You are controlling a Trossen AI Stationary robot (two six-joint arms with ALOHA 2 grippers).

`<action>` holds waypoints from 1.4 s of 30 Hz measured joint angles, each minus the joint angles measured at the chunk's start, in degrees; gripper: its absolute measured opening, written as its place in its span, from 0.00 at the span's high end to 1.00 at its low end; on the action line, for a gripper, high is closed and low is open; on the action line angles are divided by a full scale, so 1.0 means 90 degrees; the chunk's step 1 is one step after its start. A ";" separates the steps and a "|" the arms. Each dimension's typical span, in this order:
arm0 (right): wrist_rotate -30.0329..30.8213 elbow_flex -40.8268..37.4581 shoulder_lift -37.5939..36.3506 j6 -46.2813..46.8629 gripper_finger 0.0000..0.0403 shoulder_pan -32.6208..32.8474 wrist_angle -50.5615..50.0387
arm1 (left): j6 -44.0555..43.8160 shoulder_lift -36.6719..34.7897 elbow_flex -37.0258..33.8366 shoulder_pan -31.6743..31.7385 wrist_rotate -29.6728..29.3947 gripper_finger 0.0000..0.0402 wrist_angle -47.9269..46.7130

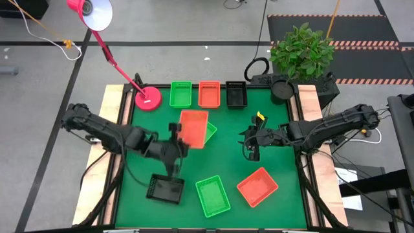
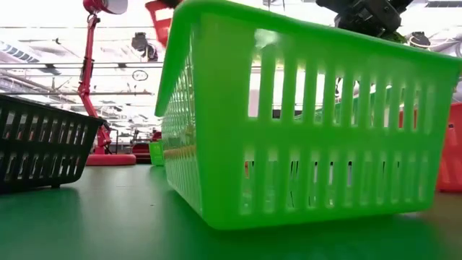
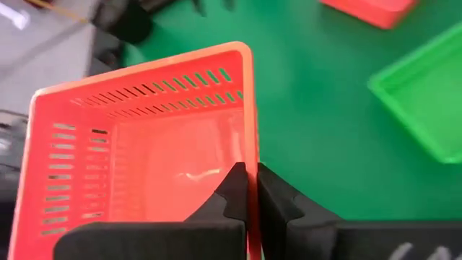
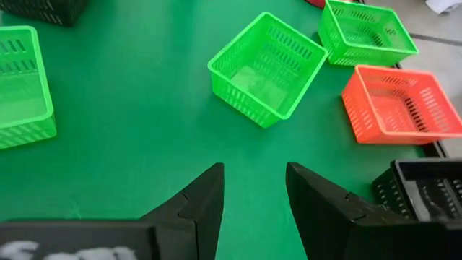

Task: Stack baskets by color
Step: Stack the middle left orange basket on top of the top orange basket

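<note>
My left gripper (image 1: pixel 175 144) is shut on an orange-red basket (image 1: pixel 194 127), which is lifted above the middle of the green table. Partly under it, a green basket (image 1: pixel 211 133) rests on its bottom on the table. Along the far edge stand a green basket (image 1: pixel 180 94), an orange-red one (image 1: pixel 209 94) and a black one (image 1: pixel 236 95). Near the front lie a black basket (image 1: pixel 165 188), a green one (image 1: pixel 213 195) and an orange-red one (image 1: pixel 257 186). My right gripper (image 1: pixel 251 145) hangs open over bare table right of the middle, holding nothing. My left gripper (image 3: pixel 251 175) pinches the rim of one side wall (image 3: pixel 250 141) of the orange-red basket, one finger (image 3: pixel 232 189) inside the basket and one outside. The fingers come slanting down from the table's left. The basket is lifted clear of the table, its opening facing up.
A pink lamp base (image 1: pixel 148 98) stands at the far left corner, its arm slanting up and left. A potted plant (image 1: pixel 301 48) and dark gear sit beyond the far right corner. Bare green table lies between the middle and the front baskets.
</note>
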 joint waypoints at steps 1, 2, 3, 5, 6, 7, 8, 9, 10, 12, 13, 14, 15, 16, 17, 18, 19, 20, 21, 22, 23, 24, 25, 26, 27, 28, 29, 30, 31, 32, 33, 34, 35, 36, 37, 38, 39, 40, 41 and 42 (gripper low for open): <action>0.0000 -0.0042 0.0000 0.0062 0.64 0.0001 -0.0004 | 0.0327 0.0000 0.0133 0.0160 -0.0006 0.97 -0.0004; 0.0000 -0.0085 0.0000 0.0093 0.64 0.0000 -0.0021 | 0.0661 0.0000 0.0251 0.0325 -0.0006 0.97 0.0000; 0.0000 -0.0129 0.0002 0.0104 0.64 0.0000 -0.0028 | 0.0960 0.0000 0.0370 0.0499 -0.0005 0.97 -0.0002; 0.0001 -0.0178 0.0002 0.0097 0.64 0.0002 -0.0049 | 0.1355 0.0000 0.0602 0.0850 0.0011 0.98 0.0000; 0.0003 -0.0183 0.0002 0.0055 0.64 0.0000 -0.0111 | 0.1480 0.0000 0.0695 0.1027 0.0043 0.98 0.0022; 0.0007 -0.0183 -0.0002 -0.0030 0.64 0.0000 -0.0198 | 0.1631 -0.0002 0.0778 0.1218 0.0132 0.98 0.0037; 0.0008 -0.0185 -0.0030 -0.0130 0.64 0.0000 -0.0285 | 0.1789 -0.0002 0.0837 0.1393 0.0223 0.98 0.0052; 0.0009 -0.0187 -0.0082 -0.0228 0.64 0.0000 -0.0369 | 0.1935 -0.0002 0.0869 0.1568 0.0272 0.98 0.0089; 0.0028 -0.0190 -0.0137 -0.0292 0.64 0.0000 -0.0392 | 0.2081 -0.0002 0.0883 0.1714 0.0302 0.98 0.0152; 0.0159 -0.0190 -0.0329 -0.0444 0.64 0.0000 -0.0405 | 0.2424 0.0000 0.0890 0.2004 0.0312 0.97 0.0338; 0.0241 -0.0190 -0.0437 -0.0524 0.64 0.0000 -0.0428 | 0.2579 0.0012 0.0892 0.2143 0.0317 0.97 0.0449; 0.0353 -0.0190 -0.0559 -0.0594 0.64 0.0000 -0.0422 | 0.2715 0.0031 0.0894 0.2277 0.0322 0.97 0.0574; 0.0382 -0.0190 -0.0693 -0.0651 0.64 -0.0002 -0.0423 | 0.2852 0.0045 0.0895 0.2413 0.0340 0.97 0.0700; 0.0387 -0.0190 -0.0837 -0.0697 0.64 -0.0002 -0.0427 | 0.2968 0.0054 0.0895 0.2539 0.0408 0.98 0.0773; 0.0388 -0.0190 -0.0979 -0.0727 0.64 -0.0002 -0.0425 | 0.3067 0.0066 0.0893 0.2673 0.0575 0.98 0.0822; 0.0391 -0.0190 -0.1115 -0.0740 0.64 -0.0002 -0.0427 | 0.3145 0.0120 0.0895 0.2814 0.0769 0.98 0.0926; 0.0392 -0.0190 -0.1255 -0.0737 0.64 -0.0002 -0.0429 | 0.3179 0.0170 0.0903 0.2939 0.0951 0.98 0.1040; 0.0394 -0.0190 -0.1380 -0.0735 0.64 -0.0007 -0.0435 | 0.3202 0.0198 0.0905 0.3059 0.1110 0.98 0.1082; 0.0389 -0.0190 -0.1492 -0.0734 0.64 -0.0005 -0.0440 | 0.3207 0.0235 0.0893 0.3189 0.1252 0.98 0.1056; 0.0387 -0.0187 -0.1597 -0.0732 0.64 -0.0005 -0.0437 | 0.3231 0.0322 0.0888 0.3293 0.1362 0.97 0.1058; 0.0387 -0.0187 -0.1696 -0.0710 0.64 -0.0005 -0.0444 | 0.3281 0.0417 0.0898 0.3383 0.1446 0.98 0.1176; 0.0384 -0.0187 -0.1779 -0.0647 0.64 -0.0005 -0.0462 | 0.3302 0.0491 0.0907 0.3490 0.1550 0.98 0.1257; 0.0384 -0.0187 -0.1837 -0.0560 0.64 -0.0005 -0.0476 | 0.3310 0.0571 0.0899 0.3599 0.1660 0.99 0.1219; 0.0384 -0.0187 -0.1890 -0.0492 0.64 -0.0005 -0.0490 | 0.3303 0.0688 0.0890 0.3687 0.1753 0.99 0.1193; 0.0384 -0.0185 -0.1944 -0.0444 0.64 -0.0005 -0.0533 | 0.3299 0.0813 0.0892 0.3754 0.1824 0.98 0.1308; 0.0384 -0.0185 -0.1970 -0.0415 0.64 -0.0005 -0.0596 | 0.3302 0.0925 0.0895 0.3818 0.1884 0.98 0.1422; 0.0382 -0.0185 -0.1979 -0.0401 0.64 -0.0005 -0.0628 | 0.3312 0.1042 0.0895 0.3892 0.1949 0.97 0.1429; 0.0382 -0.0185 -0.1983 -0.0400 0.64 -0.0005 -0.0635 | 0.3317 0.1171 0.0890 0.3944 0.1999 0.97 0.1409; 0.0380 -0.0183 -0.1984 -0.0400 0.64 -0.0005 -0.0668 | 0.3337 0.1295 0.0890 0.3977 0.2006 0.97 0.1488; 0.0377 -0.0183 -0.1981 -0.0400 0.64 -0.0005 -0.0730 | 0.3368 0.1418 0.0893 0.4003 0.2042 0.97 0.1595; 0.0377 -0.0188 -0.1962 -0.0400 0.64 -0.0005 -0.0762 | 0.3387 0.1540 0.0893 0.4054 0.2102 0.98 0.1630; 0.0377 -0.0202 -0.1955 -0.0402 0.64 -0.0005 -0.0715 | 0.3393 0.1645 0.0893 0.4091 0.2177 0.98 0.1616; 0.0377 -0.0228 -0.1961 -0.0429 0.64 -0.0005 -0.0688 | 0.3395 0.1761 0.0891 0.4117 0.2193 0.99 0.1676; 0.0377 -0.0260 -0.1965 -0.0446 0.64 -0.0005 -0.0724 | 0.3399 0.1872 0.0893 0.4146 0.2209 0.99 0.1802; 0.0377 -0.0287 -0.1965 -0.0451 0.64 -0.0005 -0.0755 | 0.3401 0.1967 0.0893 0.4186 0.2252 0.98 0.1856; 0.0376 -0.0300 -0.1965 -0.0454 0.64 -0.0005 -0.0734 | 0.3397 0.2054 0.0893 0.4219 0.2302 0.97 0.1839; 0.0377 -0.0314 -0.1966 -0.0457 0.64 -0.0005 -0.0712 | 0.3401 0.2145 0.0893 0.4247 0.2322 0.97 0.1859; 0.0377 -0.0329 -0.1974 -0.0459 0.64 -0.0005 -0.0717 | 0.3421 0.2220 0.0893 0.4277 0.2358 0.96 0.1910; 0.0374 -0.0342 -0.1977 -0.0465 0.64 -0.0005 -0.0722 | 0.3429 0.2295 0.0893 0.4315 0.2408 0.96 0.1919; 0.0375 -0.0343 -0.1977 -0.0465 0.64 -0.0005 -0.0731 | 0.3429 0.2368 0.0893 0.4359 0.2494 0.97 0.1905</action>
